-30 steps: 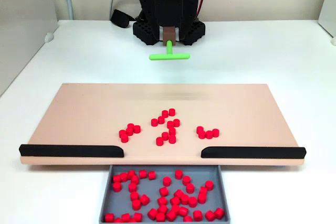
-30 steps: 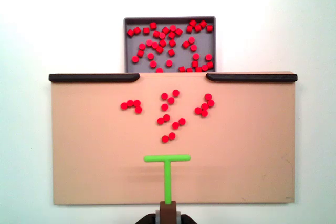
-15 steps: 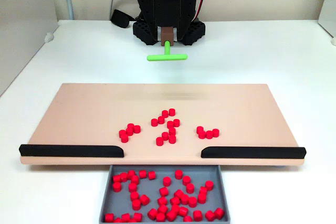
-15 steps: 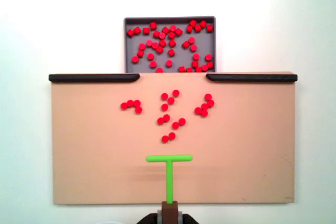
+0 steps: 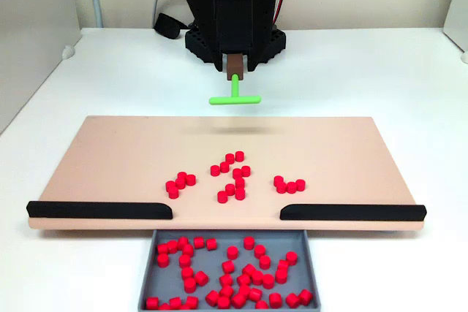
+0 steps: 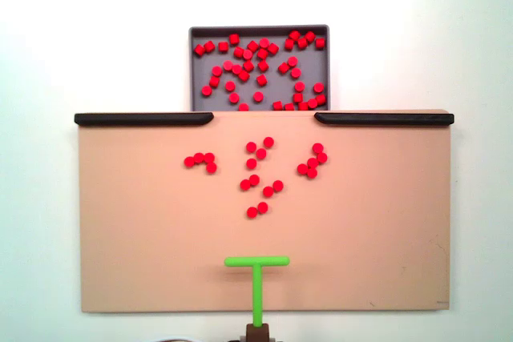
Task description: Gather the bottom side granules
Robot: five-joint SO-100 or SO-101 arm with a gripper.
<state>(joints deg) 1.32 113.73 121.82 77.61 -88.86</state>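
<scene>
Loose red granules lie on the tan board (image 5: 110,158) in three small groups: left (image 5: 179,183), middle (image 5: 232,175) and right (image 5: 289,184). From above the same groups show at left (image 6: 200,161), middle (image 6: 259,178) and right (image 6: 313,162). My gripper (image 5: 234,63) (image 6: 256,332) is shut on the stem of a green T-shaped stick (image 5: 235,99) (image 6: 256,262). The stick's crossbar hangs over the board's edge nearest the arm, apart from all the granules.
A grey tray (image 5: 146,268) (image 6: 192,78) with many red granules sits beyond the board's far edge. Two black rails (image 6: 144,118) (image 6: 383,118) line that edge, with a gap between them at the tray. White table surrounds the board (image 6: 120,238).
The green stick has drawn back toward the arm's base, farther from the granules, and sits lower in the front view. The granules have not moved.
</scene>
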